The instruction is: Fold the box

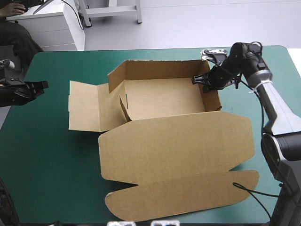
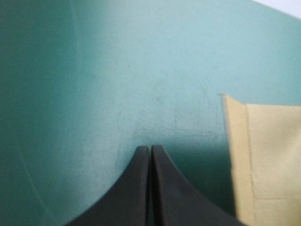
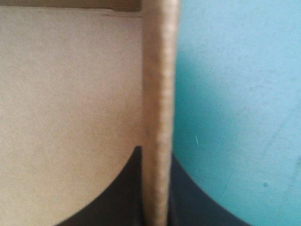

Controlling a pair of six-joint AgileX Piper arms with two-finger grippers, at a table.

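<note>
One box [image 1: 164, 96] (lid [image 1: 178, 146] flat, nearside) lies long axis left-right.

The box [image 1: 164, 101] sits on the table [image 1: 56, 155], its lid [image 1: 178, 146] flat on the near side. The right gripper [image 1: 197, 81] straddles its right wall. The left gripper [image 1: 43, 85] lies well apart, leftward.

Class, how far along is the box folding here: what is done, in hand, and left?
Done: the box has its far and right walls up. In hand: the right gripper grips the right wall. Left: the left flap sticks out raised, and the lid lies flat on the teal-green cover; the left gripper is shut and empty.
</note>
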